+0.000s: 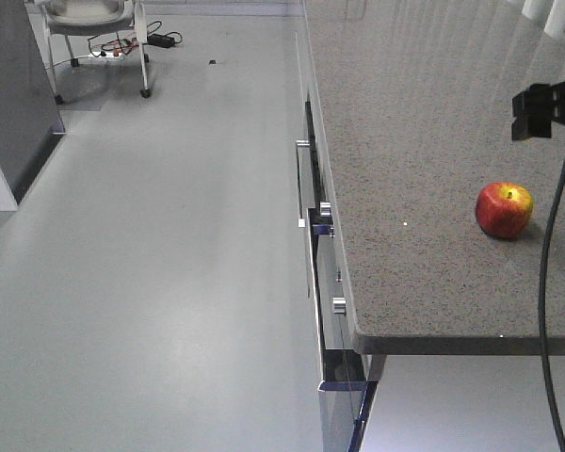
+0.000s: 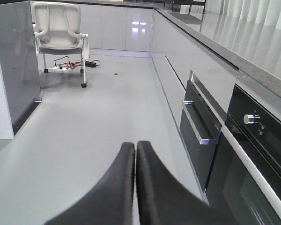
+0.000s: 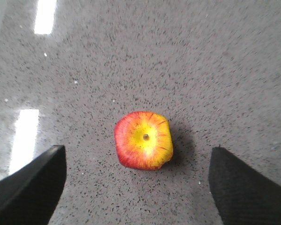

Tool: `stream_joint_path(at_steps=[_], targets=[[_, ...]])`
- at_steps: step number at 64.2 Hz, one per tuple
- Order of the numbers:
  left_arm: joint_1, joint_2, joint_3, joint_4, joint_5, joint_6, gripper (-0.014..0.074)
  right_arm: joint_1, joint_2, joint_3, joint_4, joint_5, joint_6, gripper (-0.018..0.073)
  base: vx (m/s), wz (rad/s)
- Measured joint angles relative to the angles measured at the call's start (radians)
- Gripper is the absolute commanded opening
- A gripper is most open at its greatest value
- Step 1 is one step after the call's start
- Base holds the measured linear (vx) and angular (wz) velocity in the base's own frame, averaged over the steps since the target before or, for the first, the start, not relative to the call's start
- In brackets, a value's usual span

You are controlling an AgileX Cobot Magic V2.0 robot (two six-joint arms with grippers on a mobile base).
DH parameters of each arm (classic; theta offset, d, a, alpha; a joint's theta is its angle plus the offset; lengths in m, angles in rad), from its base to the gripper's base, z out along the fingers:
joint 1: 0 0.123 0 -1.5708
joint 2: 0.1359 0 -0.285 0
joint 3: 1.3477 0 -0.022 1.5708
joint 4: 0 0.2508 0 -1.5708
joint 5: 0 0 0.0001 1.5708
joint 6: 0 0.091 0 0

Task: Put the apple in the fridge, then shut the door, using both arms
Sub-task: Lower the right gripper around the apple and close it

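Apple [image 3: 143, 139] on counter [image 3: 201, 56] — between spread right fingers [image 3: 37, 183], untouched, left gripper [image 2: 135, 145] closed

Kitchen: speckled stone counter [image 1: 414, 141], built-in oven [image 2: 267, 154], glossy cabinets [image 2: 117, 28].

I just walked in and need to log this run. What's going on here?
The robot is about to pick up the apple. It sits alone on the grey counter, with the right gripper hanging open above it, one finger to each side and neither touching. The left gripper is shut on nothing and points nearly level along the aisle. The apple has not yet been grasped.
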Motion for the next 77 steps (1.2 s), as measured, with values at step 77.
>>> stream_joint_path(at_steps=[77], targets=[[0.0,0.0,0.0,0.0,0.0,0.0,-0.0006,-0.015,0.279,-0.029,0.048,-0.032,-0.111,0.0591,0.0,0.0]])
